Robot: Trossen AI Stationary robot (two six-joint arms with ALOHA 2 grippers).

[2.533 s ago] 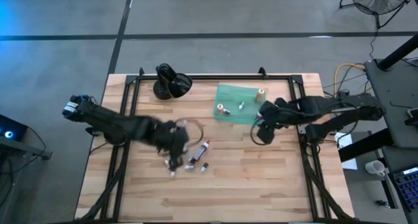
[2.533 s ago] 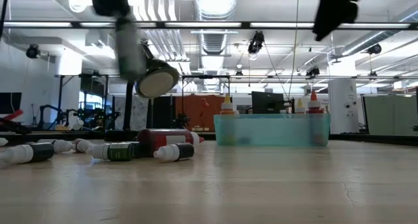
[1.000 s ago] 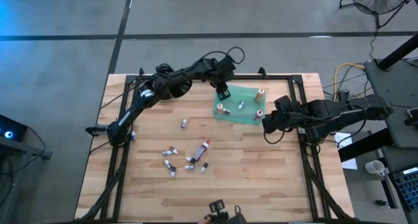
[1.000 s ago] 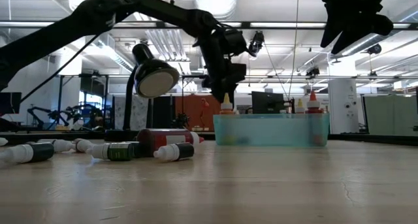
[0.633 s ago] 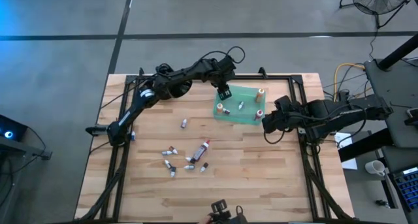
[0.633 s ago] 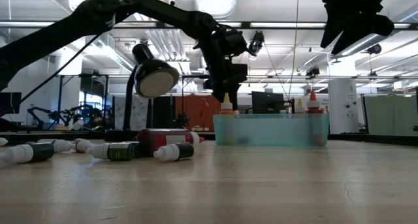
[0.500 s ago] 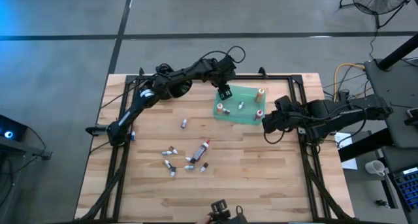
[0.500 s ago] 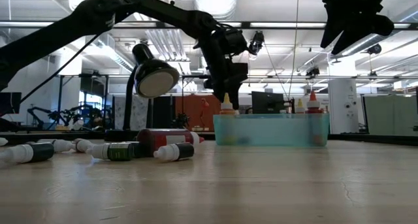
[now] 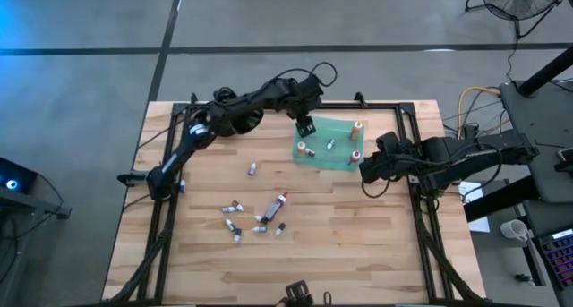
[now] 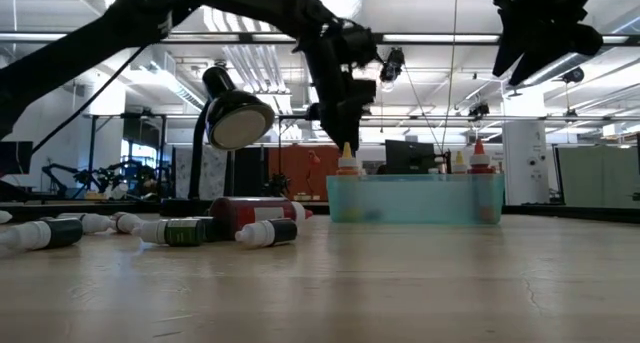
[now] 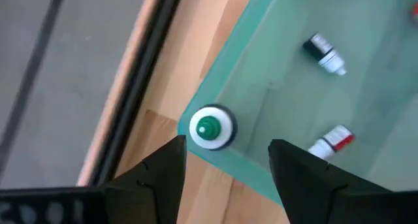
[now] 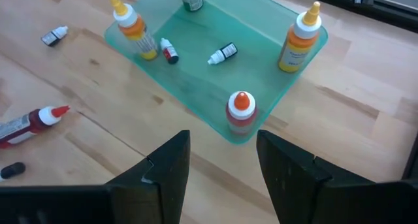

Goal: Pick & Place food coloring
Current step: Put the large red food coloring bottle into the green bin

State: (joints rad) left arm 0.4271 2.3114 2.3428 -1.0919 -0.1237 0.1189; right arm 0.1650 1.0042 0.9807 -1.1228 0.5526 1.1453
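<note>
The teal tray [image 9: 327, 142] lies at the table's far right. Three bottles with orange or red caps stand upright on it [image 12: 131, 28] [image 12: 302, 38] [image 12: 240, 113], and two tiny ones lie flat [image 12: 169, 51] [image 12: 223, 53]. A green-capped bottle [image 11: 211, 127] stands at the tray's far left corner. My left gripper [image 11: 225, 165] hangs open right above it, pointing down, touching nothing. My right gripper [image 12: 222, 165] is open, above the table off the tray's near right corner. Several small bottles [image 9: 235, 206] and a red one [image 9: 276, 204] lie on the wood.
A glossy black rounded object [image 9: 235, 115] stands at the far edge, left of the tray. The loose bottles [image 10: 265, 231] lie mid-table, with one more [image 9: 253, 169] farther off. A black frame rail [image 9: 269, 106] runs along the far edge. Bare wood [image 9: 358, 244] spreads near and right.
My left arm has swung across and down a little to the tray's far left corner, its gripper still pointing down. The bottles have kept still, and the right arm has shifted and turned a little.
</note>
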